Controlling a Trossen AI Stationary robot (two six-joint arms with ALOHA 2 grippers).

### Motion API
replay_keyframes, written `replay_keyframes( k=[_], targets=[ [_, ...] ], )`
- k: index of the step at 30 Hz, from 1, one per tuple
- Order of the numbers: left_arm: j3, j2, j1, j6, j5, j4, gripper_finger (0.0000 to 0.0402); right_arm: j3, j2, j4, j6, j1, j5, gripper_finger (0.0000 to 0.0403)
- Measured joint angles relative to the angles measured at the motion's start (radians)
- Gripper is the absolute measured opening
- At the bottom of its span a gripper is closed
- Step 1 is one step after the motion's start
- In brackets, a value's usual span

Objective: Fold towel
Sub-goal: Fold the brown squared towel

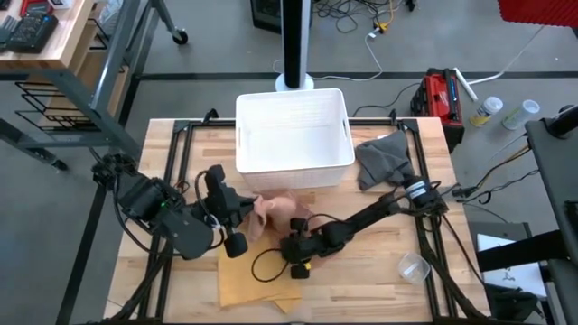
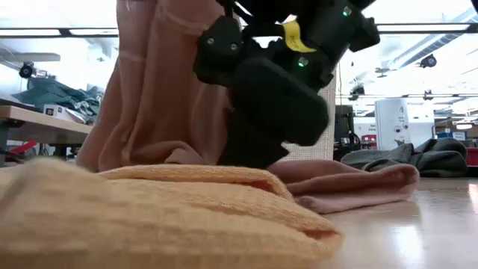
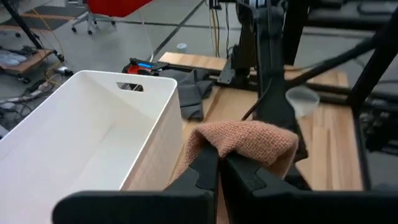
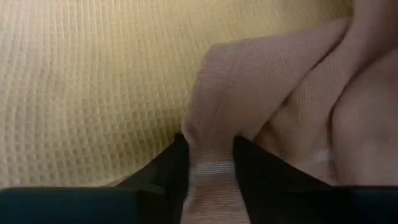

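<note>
Only the left gripper is pinching the pink towel [image 1: 275, 214]: left gripper [image 3: 217, 168] clamps one bunched edge, right gripper [image 4: 210, 163] is open around another. It hangs from the left gripper's fingers over the yellow towel [image 1: 253, 280], nearer the left arm.

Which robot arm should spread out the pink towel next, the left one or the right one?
Probably both together. The left gripper pinches the pink towel near the white bin, and the right gripper is open around another fold over the yellow towel. Neither looks clearly better placed.
</note>
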Motion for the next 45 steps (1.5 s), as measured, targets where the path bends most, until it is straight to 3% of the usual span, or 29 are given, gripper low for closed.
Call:
replay_keyframes(
  k=[5,11,17,19,23,25,29,33,39,42,45],
  targets=[
    [-0.042,-0.001,-0.002,0.051,0.057,-0.007,0.0,-0.004,-0.067,-0.145,0.065,0.039,0.161,0.0012],
    [-0.064,-0.004,-0.005,0.063,0.107,-0.091,0.0,0.0,-0.291,-0.389,0.205,0.146,0.43,0.0004],
    [-0.055,-0.005,-0.007,-0.026,0.187,-0.31,0.0,0.001,-0.582,-0.608,0.425,0.29,0.631,0.0002],
    [-0.039,-0.005,-0.01,-0.068,0.252,-0.39,0.0,0.001,-0.662,-0.636,0.462,0.345,0.691,0.0001],
    [-0.043,-0.041,-0.022,-0.07,0.452,-0.372,0.0,0.0,-0.807,-0.646,0.482,0.458,0.794,0.0001],
    [-0.036,-0.055,-0.025,-0.103,0.498,-0.385,0.0,0.0,-0.863,-0.647,0.484,0.512,0.836,0.0001],
    [-0.036,-0.087,-0.047,-0.124,0.486,-0.383,0.0,0.0,-0.948,-0.651,0.473,0.604,0.946,0.0001],
    [-0.039,-0.127,-0.048,-0.114,0.273,-0.383,0.0,0.0,-1.009,-0.75,0.484,0.646,0.999,0.0],
    [-0.042,-0.189,0.001,0.038,0.013,-0.383,0.0,0.0,-1.084,-1.251,0.891,0.644,1.025,0.0],
    [-0.042,-0.218,0.013,0.043,0.013,-0.383,0.0,-0.003,-1.094,-1.383,1.061,0.648,1.034,0.0],
    [-0.045,-0.228,0.003,-0.038,0.167,-0.382,0.0,-0.033,-1.09,-1.313,1.027,0.675,0.965,0.0]
  ],
)
